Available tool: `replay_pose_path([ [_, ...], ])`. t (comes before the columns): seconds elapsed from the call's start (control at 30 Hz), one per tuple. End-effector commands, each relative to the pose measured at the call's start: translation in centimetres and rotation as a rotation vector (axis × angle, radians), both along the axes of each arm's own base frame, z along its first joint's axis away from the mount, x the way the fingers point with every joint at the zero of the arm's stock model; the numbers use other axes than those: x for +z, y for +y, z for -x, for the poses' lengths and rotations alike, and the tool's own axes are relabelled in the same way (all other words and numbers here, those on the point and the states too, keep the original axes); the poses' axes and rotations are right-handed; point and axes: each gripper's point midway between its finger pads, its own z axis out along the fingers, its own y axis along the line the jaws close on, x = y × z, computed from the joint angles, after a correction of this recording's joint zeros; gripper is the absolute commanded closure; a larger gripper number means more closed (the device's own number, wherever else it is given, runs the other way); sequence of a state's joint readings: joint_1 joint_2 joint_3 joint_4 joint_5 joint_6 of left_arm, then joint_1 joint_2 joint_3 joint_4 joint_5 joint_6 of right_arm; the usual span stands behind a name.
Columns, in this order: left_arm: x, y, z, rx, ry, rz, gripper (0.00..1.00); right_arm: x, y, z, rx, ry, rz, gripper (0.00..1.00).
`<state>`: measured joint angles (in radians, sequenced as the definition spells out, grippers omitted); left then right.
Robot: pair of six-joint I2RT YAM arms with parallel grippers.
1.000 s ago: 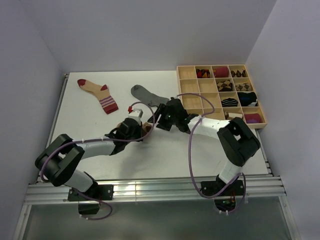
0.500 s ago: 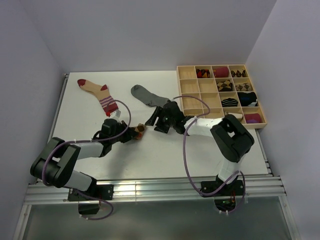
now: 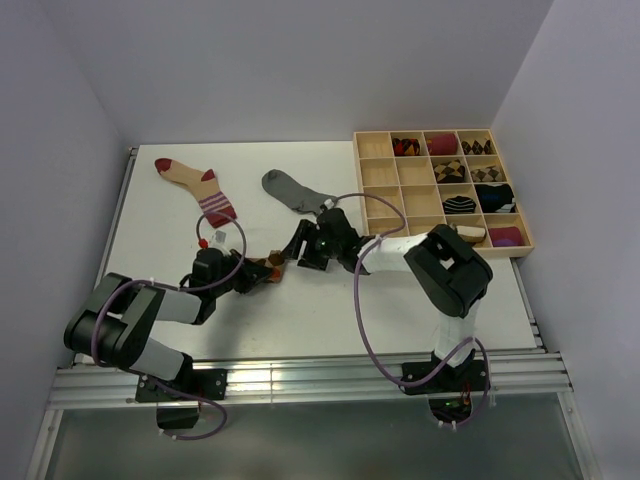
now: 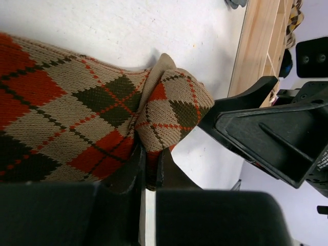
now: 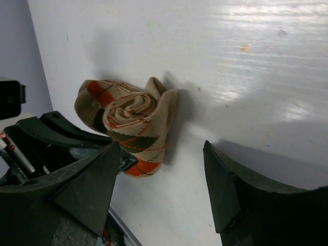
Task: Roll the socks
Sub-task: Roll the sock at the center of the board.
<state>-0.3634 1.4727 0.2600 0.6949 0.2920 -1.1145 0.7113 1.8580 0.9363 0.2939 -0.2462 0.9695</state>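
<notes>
Top view: the argyle sock (image 3: 268, 268) lies mid-way across the tabletop (image 3: 330, 300), nearer its near edge; left wrist: left gripper (image 4: 148, 166) clamped on its folded end; right wrist: right gripper (image 5: 160, 154) agape, empty, facing the roll; an early release could let it uncoil.

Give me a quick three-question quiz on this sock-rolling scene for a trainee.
1. True or false: the left end effector is shut on the brown argyle sock.
2. Which lies nearer the wooden compartment tray: A, the grey sock, or B, the beige red-striped sock?
3. Fill in: the right end effector has its jaws ____.
Key: 1 true; 2 A; 3 open.
</notes>
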Motion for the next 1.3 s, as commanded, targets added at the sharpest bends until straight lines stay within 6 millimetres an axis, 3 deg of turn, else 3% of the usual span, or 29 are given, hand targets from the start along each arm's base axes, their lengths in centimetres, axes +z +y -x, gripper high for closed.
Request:
replay_pose_path([
  [0.0,-4.4,1.0,3.6,0.000,0.204,-0.025,0.92,2.0,2.4,-1.1,0.057,-0.102,-0.049,0.27],
  [0.47,-5.0,1.0,5.3,0.036,0.270,0.068,0.90,-1.2,3.7,-0.7,0.135,-0.067,-0.013,0.31],
  [0.7,-5.1,1.3,5.5,0.047,0.276,0.074,0.85,-1.1,4.7,-0.2,0.193,-0.078,-0.030,0.36],
  [0.87,-5.1,1.2,5.6,0.040,0.275,0.074,0.72,-1.2,4.7,0.1,0.209,-0.085,-0.027,0.59],
  [0.9,-5.2,1.3,5.6,0.041,0.277,0.067,0.70,-1.3,4.6,0.2,0.210,-0.084,-0.022,0.72],
  [0.97,-5.0,1.3,5.4,0.040,0.268,0.060,0.62,-1.1,4.5,0.1,0.208,-0.095,-0.013,0.85],
  [1.0,-5.3,1.5,5.6,0.036,0.279,0.040,0.58,-1.3,4.3,0.2,0.206,-0.089,-0.002,0.97],
  [1.13,-4.7,1.9,4.1,0.042,0.234,-0.034,0.43,-0.7,3.5,-0.2,0.180,-0.108,0.034,1.00],
  [1.27,-4.0,2.6,2.5,0.025,0.171,-0.143,0.38,-0.8,1.7,-0.8,0.108,-0.113,0.109,1.00],
])
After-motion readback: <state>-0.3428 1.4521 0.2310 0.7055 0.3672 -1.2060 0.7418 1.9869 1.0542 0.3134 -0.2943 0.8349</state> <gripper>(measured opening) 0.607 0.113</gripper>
